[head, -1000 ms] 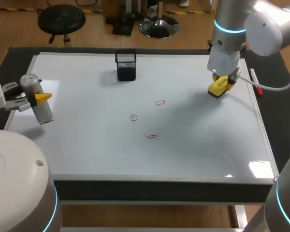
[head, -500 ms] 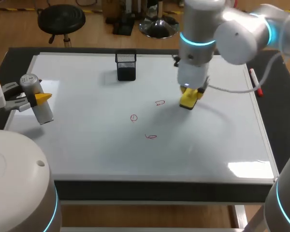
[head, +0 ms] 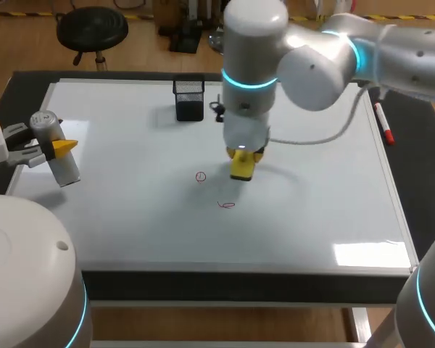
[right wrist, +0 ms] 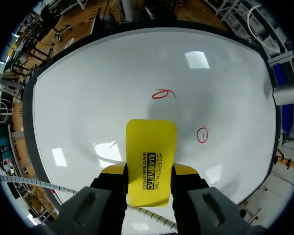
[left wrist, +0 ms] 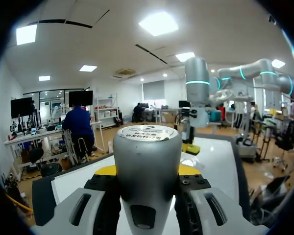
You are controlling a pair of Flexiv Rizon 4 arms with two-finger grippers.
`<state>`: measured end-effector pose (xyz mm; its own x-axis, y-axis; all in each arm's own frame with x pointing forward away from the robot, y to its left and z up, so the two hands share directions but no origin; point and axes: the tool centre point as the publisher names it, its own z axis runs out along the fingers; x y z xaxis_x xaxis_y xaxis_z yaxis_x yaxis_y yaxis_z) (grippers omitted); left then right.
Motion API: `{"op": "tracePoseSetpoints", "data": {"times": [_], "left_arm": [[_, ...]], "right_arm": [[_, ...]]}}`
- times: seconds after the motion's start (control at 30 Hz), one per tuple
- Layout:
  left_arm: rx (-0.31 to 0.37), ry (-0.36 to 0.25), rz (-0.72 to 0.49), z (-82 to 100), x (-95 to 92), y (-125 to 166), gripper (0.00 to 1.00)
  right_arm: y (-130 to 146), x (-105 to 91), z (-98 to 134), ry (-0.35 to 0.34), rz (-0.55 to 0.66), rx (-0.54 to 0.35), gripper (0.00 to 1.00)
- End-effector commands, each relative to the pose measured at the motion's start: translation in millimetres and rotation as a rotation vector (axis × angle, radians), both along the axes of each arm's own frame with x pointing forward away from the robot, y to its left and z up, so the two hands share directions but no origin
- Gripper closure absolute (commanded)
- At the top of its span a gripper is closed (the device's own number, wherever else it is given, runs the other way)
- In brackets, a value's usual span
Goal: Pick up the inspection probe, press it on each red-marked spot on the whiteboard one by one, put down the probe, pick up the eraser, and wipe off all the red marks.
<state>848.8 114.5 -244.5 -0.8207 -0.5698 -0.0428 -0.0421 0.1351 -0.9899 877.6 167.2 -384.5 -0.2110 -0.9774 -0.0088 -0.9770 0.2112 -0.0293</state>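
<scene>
At the glossy whiteboard's left edge the left gripper pinches the grey cylindrical inspection probe, held aside, probably to keep the middle free; past the black mesh pen cup, two small red ring marks lie just beside the yellow block eraser, which the right gripper clamps down at the board, seemingly to wipe; glare shines front right

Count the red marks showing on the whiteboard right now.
2. A small red circle lies beside the yellow block eraser. A red loop lies a little closer to the robot's edge of the whiteboard. Another may be hidden under the eraser.
</scene>
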Motion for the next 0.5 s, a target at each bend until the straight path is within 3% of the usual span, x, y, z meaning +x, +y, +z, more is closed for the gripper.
{"op": "tracePoseSetpoints", "data": {"times": [0.03, 0.5], "left_arm": [[0.000, -0.003, 0.003, 0.2, -0.1, -1.2, 1.00], [0.000, -0.003, 0.003, 0.2, -0.1, -1.2, 1.00]], "right_arm": [[25.2, -0.6, -7.9, 0.005, 0.031, -0.044, 1.00], [88.3, -0.6, -22.2, 0.002, 0.172, -0.044, 1.00]]}}
